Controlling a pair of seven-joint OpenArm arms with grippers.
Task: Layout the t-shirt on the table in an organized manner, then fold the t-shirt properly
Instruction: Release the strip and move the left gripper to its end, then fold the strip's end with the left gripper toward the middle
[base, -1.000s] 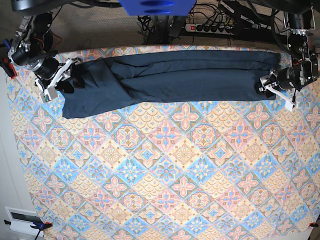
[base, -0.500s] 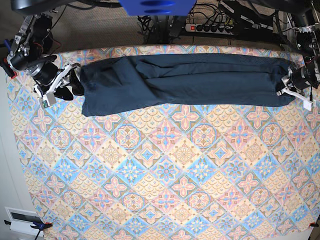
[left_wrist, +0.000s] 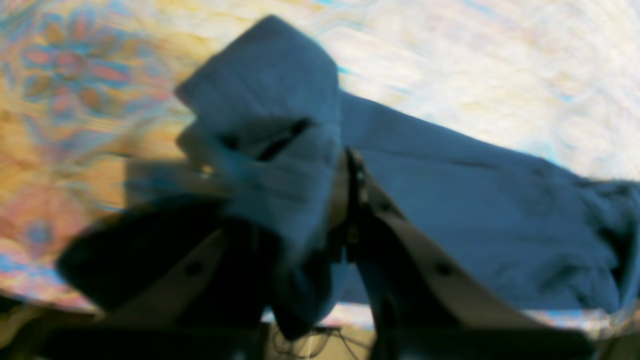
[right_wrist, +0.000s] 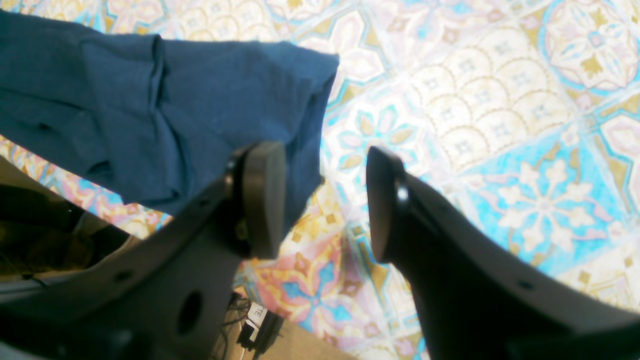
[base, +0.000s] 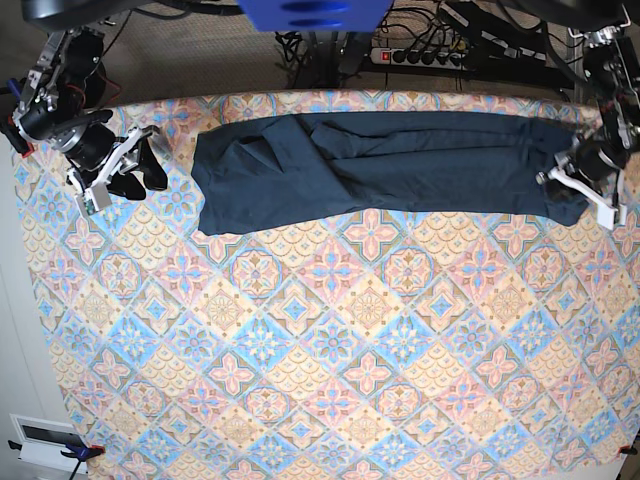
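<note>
Dark navy cotton t-shirt (base: 380, 165) stretched along 12 o'clock edge of pastel diamond-tiled table (base: 330, 380); left gripper (base: 572, 178) clenched on its 3 o'clock end, right gripper (base: 140, 165) released, apart.

A dark navy t-shirt (base: 380, 165) of soft, matt knit cloth, creased in long ridges, with a fine woven grain showing close up. It lies on a table (base: 330, 380) covered by a smooth, flat, matt printed cloth in pastel blue, pink and cream tiles. The right gripper (right_wrist: 322, 200) has matt black, hard plastic-looking fingers (right_wrist: 260, 197) with smooth faces. The left gripper (left_wrist: 320, 210) looks cream and black, too blurred to judge finish.
</note>
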